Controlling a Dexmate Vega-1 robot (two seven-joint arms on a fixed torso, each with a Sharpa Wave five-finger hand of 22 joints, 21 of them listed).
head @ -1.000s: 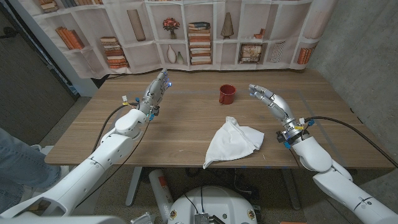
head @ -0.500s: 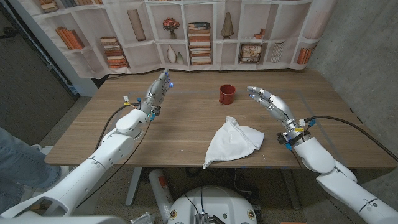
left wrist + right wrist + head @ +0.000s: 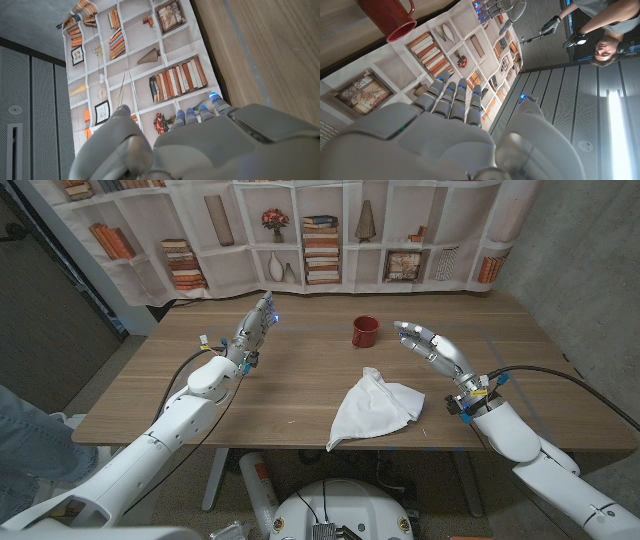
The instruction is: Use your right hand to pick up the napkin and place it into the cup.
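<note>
The bench (image 3: 300, 380) is the biggest thing here, wooden, w/ a printed bookshelf backdrop (image 3: 300, 230) behind its far edge.

Next in size, the napkin (image 3: 375, 410): white cloth, crumpled, lying on the bench near the front edge. It is below and to the inner side of the right hand (image 3: 425, 345), near it but apart, not touched.

The right hand hangs above the bench, fingers apart and a bit curved, holding nothing. It is raised, approx. between napkin and cup. In the right wrist view the right hand (image 3: 455, 130) has its fingers reaching out side by side, nothing between them, and the cup (image 3: 392, 20) is seen beyond the fingertips.

The left hand (image 3: 255, 325) is well apart on the other side, raised on its edge over the bench, fingers straight and close to each other, empty. It has no part in this task.

The cup (image 3: 364, 331) is the smallest: red, upright, w/ handle, just beside the right hand on its inner side, further from the robot than the napkin.

Step in hand, as I judge: the reach to the napkin; the grasp is not yet made. Next move asks to bring the right hand down and inward onto the cloth, pinch a raised fold, lift, then carry to the cup. Cloth is wide vs. the cup mouth, so it prob. needs to be bunched and pushed in.
</note>
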